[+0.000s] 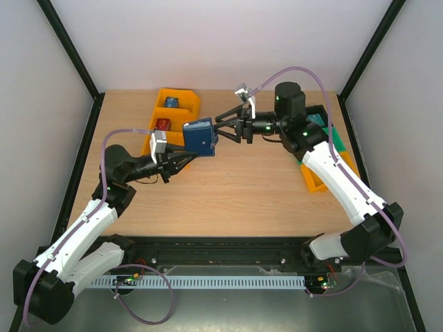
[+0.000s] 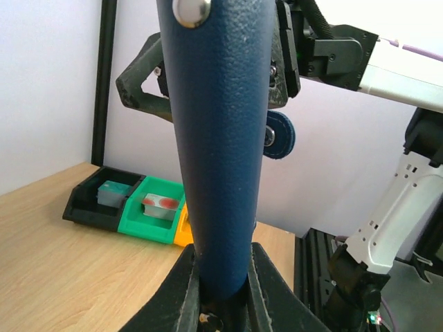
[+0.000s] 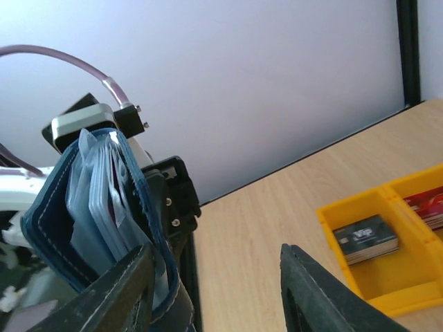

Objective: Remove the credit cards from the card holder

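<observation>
Left claw: clamped on the lower edge of the dark navy folding card holder, holding it upright in the air above the wooden worktop.
Card holder: lifted between the two arms, well clear of the worktop; in the right wrist view it gapes slightly, pale blue sleeves showing inside.
Right claw: spread wide, one finger in front of the holder's open side, the other out in free air; it grips nothing.
Credit cards: none clearly drawn from the holder now; whether the sleeves hold any I cannot tell.
Yellow compartment bin: behind the holder, a dark card and a red card lying in it.
Step in hand: probably steadying the holder for extraction.
Next move: the right claw must narrow onto one card edge inside, then pull along the sleeve.
</observation>
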### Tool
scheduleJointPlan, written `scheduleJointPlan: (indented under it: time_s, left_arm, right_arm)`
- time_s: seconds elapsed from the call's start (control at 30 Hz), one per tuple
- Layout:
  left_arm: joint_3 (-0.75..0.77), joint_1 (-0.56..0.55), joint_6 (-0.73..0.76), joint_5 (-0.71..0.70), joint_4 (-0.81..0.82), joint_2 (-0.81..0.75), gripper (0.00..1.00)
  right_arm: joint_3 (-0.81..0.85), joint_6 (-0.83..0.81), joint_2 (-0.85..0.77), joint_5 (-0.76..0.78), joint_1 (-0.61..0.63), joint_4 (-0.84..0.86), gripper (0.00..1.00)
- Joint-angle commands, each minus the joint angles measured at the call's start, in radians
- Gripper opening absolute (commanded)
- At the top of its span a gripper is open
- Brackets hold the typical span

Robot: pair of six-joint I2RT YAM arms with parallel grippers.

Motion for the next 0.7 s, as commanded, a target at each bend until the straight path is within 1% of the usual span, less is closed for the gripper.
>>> scheduleJointPlan:
  time_s: [0.0,0.1,0.23,0.37,0.43,0.53,0.63,0.67]
  left_arm:
    - [0.018,-0.002,0.025,0.067,0.058,0.0,0.02]
    - [0.025,-0.001,0.019,0.064,0.06,-0.001,0.02]
    - [0.019,0.0,-0.006,0.045,0.064,0.0,0.02]
    - [0.006,0.003,-0.003,0.044,0.069,-0.002,0.02]
    - [0.004,0.002,0.0,0.05,0.068,-0.001,0.02]
    - [0.004,-0.001,0.019,0.065,0.065,0.0,0.02]
    - [0.005,-0.002,0.041,0.081,0.045,-0.005,0.02]
    - [0.005,-0.002,0.045,0.083,0.039,-0.007,0.02]
  right_arm:
    - [-0.015,0.051,-0.035,-0.074,0.012,0.095,0.47]
    - [-0.029,0.058,-0.035,-0.143,0.014,0.118,0.52]
    - [-0.032,0.062,-0.018,-0.242,0.025,0.075,0.6]
    - [-0.03,0.053,-0.031,-0.238,0.055,0.072,0.63]
    - [-0.019,0.046,-0.031,-0.197,0.088,0.073,0.63]
    - [0.01,0.017,-0.015,-0.1,0.131,0.044,0.58]
    - [0.035,-0.004,0.002,-0.03,0.148,0.029,0.5]
    - [0.037,-0.004,0.005,-0.007,0.15,0.033,0.45]
